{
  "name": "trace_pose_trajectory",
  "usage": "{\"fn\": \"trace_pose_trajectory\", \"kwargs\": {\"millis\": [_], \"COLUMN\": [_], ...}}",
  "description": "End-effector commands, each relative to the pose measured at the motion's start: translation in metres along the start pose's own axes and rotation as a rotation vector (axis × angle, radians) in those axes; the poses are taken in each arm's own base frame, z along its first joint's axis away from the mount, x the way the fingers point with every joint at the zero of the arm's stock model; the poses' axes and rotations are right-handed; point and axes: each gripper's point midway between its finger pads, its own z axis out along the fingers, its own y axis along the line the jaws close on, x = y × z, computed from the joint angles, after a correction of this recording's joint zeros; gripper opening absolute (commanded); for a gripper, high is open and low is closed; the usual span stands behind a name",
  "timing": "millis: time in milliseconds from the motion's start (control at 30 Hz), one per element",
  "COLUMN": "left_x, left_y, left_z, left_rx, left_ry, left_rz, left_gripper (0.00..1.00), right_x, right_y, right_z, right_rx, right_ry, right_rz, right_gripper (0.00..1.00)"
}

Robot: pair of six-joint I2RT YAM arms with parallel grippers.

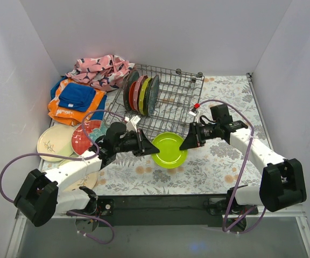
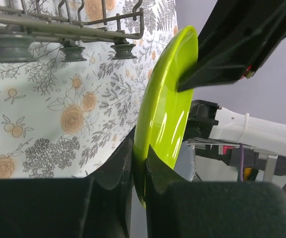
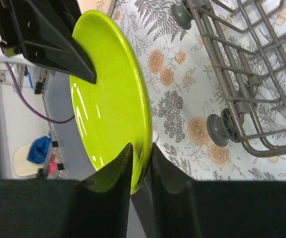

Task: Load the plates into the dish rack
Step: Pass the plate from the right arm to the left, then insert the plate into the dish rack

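Gripping lime green plate [image 1: 169,150] by opposite rims with left claw [image 1: 150,150] and right claw [image 1: 183,144], over counter [image 1: 225,161] just before dish rack [image 1: 171,102]. Top only: racked plates [image 1: 140,94] upright at rack's left end. Wrists only: left claw clamped tight on rim, right claw just starting to open around it.

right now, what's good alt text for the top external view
The left end effector and right end effector pinch opposite edges of a lime green plate just in front of the dish rack. A row of plates stands in its left end; loose plates and cloths lie further left.
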Motion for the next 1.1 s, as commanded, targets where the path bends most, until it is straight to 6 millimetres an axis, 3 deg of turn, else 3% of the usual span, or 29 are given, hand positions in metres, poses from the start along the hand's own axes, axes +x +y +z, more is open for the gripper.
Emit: {"fn": "trace_pose_trajectory", "kwargs": {"millis": [0, 100, 200, 267, 367, 400, 467, 500, 567, 600, 633, 667, 733, 800, 833, 867, 900, 967, 1033, 1067], "left_x": [-0.025, -0.042, -0.064, -0.083, -0.103, -0.121, -0.139, -0.157, -0.174, -0.192, -0.200, -0.207, -0.227, -0.237, -0.246, -0.249, -0.251, -0.256, -0.255, -0.262], "left_y": [-0.016, -0.017, -0.024, -0.033, -0.033, -0.042, -0.040, -0.052, -0.050, -0.065, -0.066, -0.056, -0.069, -0.065, -0.077, -0.077, -0.069, -0.077, -0.069, -0.074], "left_z": [-0.006, -0.016, -0.028, -0.036, -0.040, -0.044, -0.040, -0.044, -0.034, -0.038, -0.035, -0.026, -0.026, -0.014, -0.015, -0.011, -0.002, 0.005, 0.022, 0.020], "left_rx": [-0.045, -0.136, -0.207, -0.245, -0.316, -0.342, -0.396, -0.410, -0.459, -0.470, -0.487, -0.530, -0.560, -0.599, -0.607, -0.624, -0.659, -0.697, -0.736, -0.766], "left_ry": [-0.074, -0.132, -0.212, -0.276, -0.326, -0.382, -0.414, -0.464, -0.469, -0.519, -0.527, -0.518, -0.566, -0.559, -0.588, -0.589, -0.575, -0.590, -0.565, -0.591], "left_rz": [0.025, 0.089, 0.153, 0.205, 0.247, 0.286, 0.316, 0.356, 0.385, 0.420, 0.437, 0.443, 0.492, 0.523, 0.562, 0.579, 0.596, 0.654, 0.693, 0.718], "left_gripper": [0.00, 0.00, 0.00, 0.00, 0.00, 0.00, 0.00, 0.00, 0.00, 0.00, 0.00, 0.00, 0.00, 0.00, 0.00, 0.00, 0.00, 0.00, 0.00, 0.00], "right_x": [-0.025, -0.038, -0.063, -0.074, -0.091, -0.094, -0.102, -0.105, -0.115, -0.118, -0.120, -0.117, -0.118, -0.109, -0.107, -0.106, -0.102, -0.103, -0.104, -0.104], "right_y": [0.029, 0.026, 0.015, 0.003, -0.012, -0.016, -0.026, -0.029, -0.035, -0.038, -0.042, -0.055, -0.067, -0.074, -0.076, -0.071, -0.073, -0.069, -0.070, -0.070], "right_z": [-0.008, -0.023, -0.043, -0.059, -0.080, -0.085, -0.098, -0.102, -0.116, -0.120, -0.124, -0.128, -0.131, -0.124, -0.124, -0.121, -0.120, -0.120, -0.120, -0.120], "right_rx": [-0.104, -0.062, 0.069, 0.170, 0.324, 0.357, 0.456, 0.488, 0.570, 0.595, 0.617, 0.668, 0.707, 0.672, 0.660, 0.628, 0.623, 0.611, 0.612, 0.613], "right_ry": [-0.046, -0.069, -0.114, -0.140, -0.168, -0.171, -0.183, -0.190, -0.231, -0.248, -0.278, -0.288, -0.306, -0.272, -0.269, -0.273, -0.268, -0.281, -0.288, -0.289], "right_rz": [-0.225, -0.371, -0.536, -0.582, -0.668, -0.681, -0.717, -0.725, -0.719, -0.710, -0.665, -0.620, -0.569, -0.543, -0.537, -0.548, -0.555, -0.573, -0.572, -0.570], "right_gripper": [0.44, 0.77, 0.92, 0.97, 0.98, 0.98, 0.99, 0.99, 0.98, 0.98, 0.99, 0.98, 0.98, 0.98, 0.98, 0.98, 0.98, 0.98, 0.98, 0.98]}}
